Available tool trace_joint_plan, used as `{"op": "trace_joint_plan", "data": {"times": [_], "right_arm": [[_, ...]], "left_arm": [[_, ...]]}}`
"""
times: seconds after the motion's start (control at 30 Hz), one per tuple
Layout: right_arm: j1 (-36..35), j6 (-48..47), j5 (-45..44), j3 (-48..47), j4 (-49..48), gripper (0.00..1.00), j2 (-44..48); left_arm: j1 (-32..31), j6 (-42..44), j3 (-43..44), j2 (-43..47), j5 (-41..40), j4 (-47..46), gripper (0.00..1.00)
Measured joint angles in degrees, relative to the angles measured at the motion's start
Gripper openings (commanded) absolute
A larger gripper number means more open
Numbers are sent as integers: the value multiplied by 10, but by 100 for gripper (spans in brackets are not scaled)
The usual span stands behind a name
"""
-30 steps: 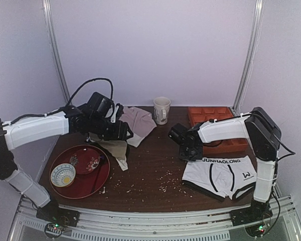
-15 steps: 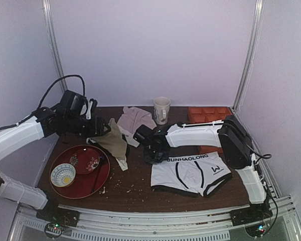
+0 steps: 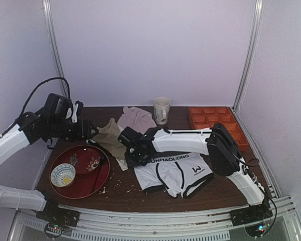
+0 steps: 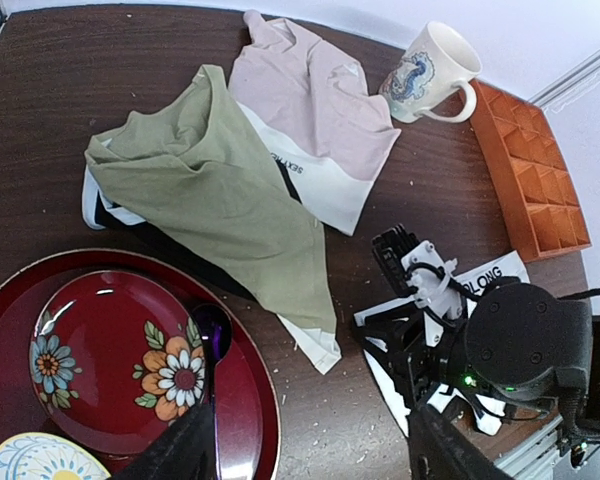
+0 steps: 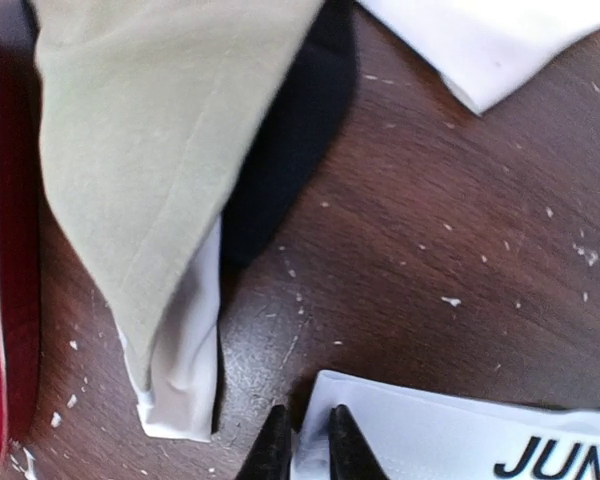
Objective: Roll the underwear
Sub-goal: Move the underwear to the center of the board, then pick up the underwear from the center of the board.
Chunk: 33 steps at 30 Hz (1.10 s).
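The underwear (image 3: 173, 173), white boxer briefs with black piping and black lettering on the waistband, lies flat near the table's front middle. My right gripper (image 3: 133, 153) is at its left waistband corner. In the right wrist view the two black fingertips (image 5: 305, 445) stand close together with the white waistband corner (image 5: 450, 435) pinched between them. My left gripper (image 3: 90, 131) hovers at the left above the red tray. In the left wrist view it (image 4: 305, 455) is spread wide open with nothing between its fingers, and the waistband lettering (image 4: 485, 275) peeks out past the right arm.
An olive-beige garment (image 3: 110, 135) and a pale pinkish cloth (image 3: 135, 119) lie just left of and behind the underwear. A red tray (image 3: 65, 193) holding a flowered plate (image 3: 88, 159) and a bowl (image 3: 62, 174) is at front left. A mug (image 3: 161, 109) and an orange compartment tray (image 3: 205, 116) stand at the back.
My right gripper has dragged the underwear leftward from the right side of the table to the front middle. My left arm has drawn back to the left, away from the olive garment.
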<state>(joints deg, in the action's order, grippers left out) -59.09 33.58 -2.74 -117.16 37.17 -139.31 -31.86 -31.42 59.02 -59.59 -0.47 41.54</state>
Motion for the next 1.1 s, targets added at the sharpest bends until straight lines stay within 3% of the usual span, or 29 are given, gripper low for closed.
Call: {"op": "trace_joint_plan", "data": {"times": [0.37,0.7,0.97,1.1], "right_arm": [[0,-5,-22,183,-60,28,166],[0,24,-82,357,-105,28,364],[0,50,-104,420,-104,28,378],[0,64,-109,445,-103,28,390]], "left_arm": [[0,-23,-7,-7,31,-3,89],[-9,-118,-119,-50,150,-104,86],[-89,-147,-114,-157,168,-180,80],[-100,-152,-92,-238,178,-217,75]]}}
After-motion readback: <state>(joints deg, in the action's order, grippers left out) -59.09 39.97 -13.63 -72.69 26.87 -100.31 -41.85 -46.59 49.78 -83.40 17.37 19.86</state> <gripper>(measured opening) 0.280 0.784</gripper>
